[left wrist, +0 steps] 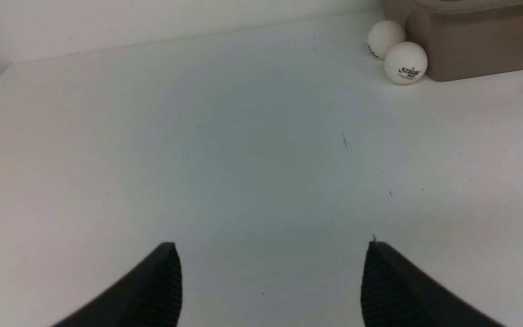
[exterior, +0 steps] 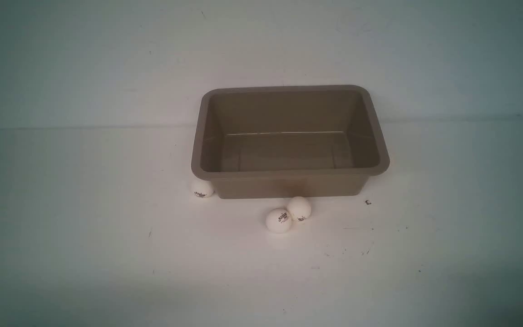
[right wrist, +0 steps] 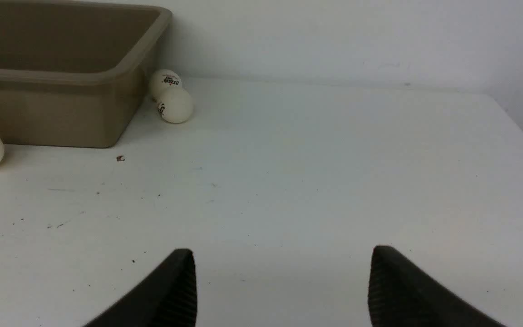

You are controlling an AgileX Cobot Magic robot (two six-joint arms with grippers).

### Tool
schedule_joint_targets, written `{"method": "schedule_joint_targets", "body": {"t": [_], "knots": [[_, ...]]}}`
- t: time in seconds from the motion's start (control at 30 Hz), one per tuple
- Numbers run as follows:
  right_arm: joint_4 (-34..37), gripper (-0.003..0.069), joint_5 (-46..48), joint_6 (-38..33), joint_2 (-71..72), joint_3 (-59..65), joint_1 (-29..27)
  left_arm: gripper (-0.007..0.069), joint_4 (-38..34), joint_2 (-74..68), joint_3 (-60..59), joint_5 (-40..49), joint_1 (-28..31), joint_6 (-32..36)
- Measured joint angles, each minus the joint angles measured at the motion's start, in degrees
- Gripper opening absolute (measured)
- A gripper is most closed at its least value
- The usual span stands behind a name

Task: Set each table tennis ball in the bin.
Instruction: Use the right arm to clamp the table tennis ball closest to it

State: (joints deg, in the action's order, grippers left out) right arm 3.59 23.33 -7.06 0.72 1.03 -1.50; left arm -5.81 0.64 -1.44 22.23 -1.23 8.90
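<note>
The bin (exterior: pixel 288 181) is set upright toward the far edge of the tabletop (exterior: pixel 84 236), roughly midway between the left and right edges. Every ball that can be seen lies outside it on the tabletop. One table tennis ball (exterior: pixel 202 188) is found right against the bin's near left corner. In the left wrist view a second ball (left wrist: pixel 386 39) is shown just behind that one, beside the bin's left wall. Just before the near wall, toward the near edge, a nearer ball (exterior: pixel 278 220) is seen touching a farther ball (exterior: pixel 299 208). In the right wrist view two further balls are shown close together beside the bin's right wall, an outer ball (right wrist: pixel 175 105) and an inner ball (right wrist: pixel 165 81).

The left gripper (left wrist: pixel 270 247) is held above bare tabletop, well apart from the bin, with its fingers (left wrist: pixel 152 290) spread wide and nothing between them. The right gripper (right wrist: pixel 282 252) is held likewise, its fingers (right wrist: pixel 407 290) spread wide with nothing gripped.
</note>
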Motion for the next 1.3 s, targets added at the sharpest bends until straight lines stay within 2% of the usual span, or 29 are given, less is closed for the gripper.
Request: {"method": "schedule_joint_targets", "body": {"t": [1.03, 1.3], "knots": [[-0.1, 0.0462, 0.0, -0.1, 0.0, 0.0, 0.0, 0.0478, 0.0, 0.0, 0.0, 0.0, 0.0, 0.0], [-4.0, 0.0462, -0.3, -2.0, 0.0, 0.0, 0.0, 0.0478, 0.0, 0.0, 0.0, 0.0, 0.0, 0.0]]}}
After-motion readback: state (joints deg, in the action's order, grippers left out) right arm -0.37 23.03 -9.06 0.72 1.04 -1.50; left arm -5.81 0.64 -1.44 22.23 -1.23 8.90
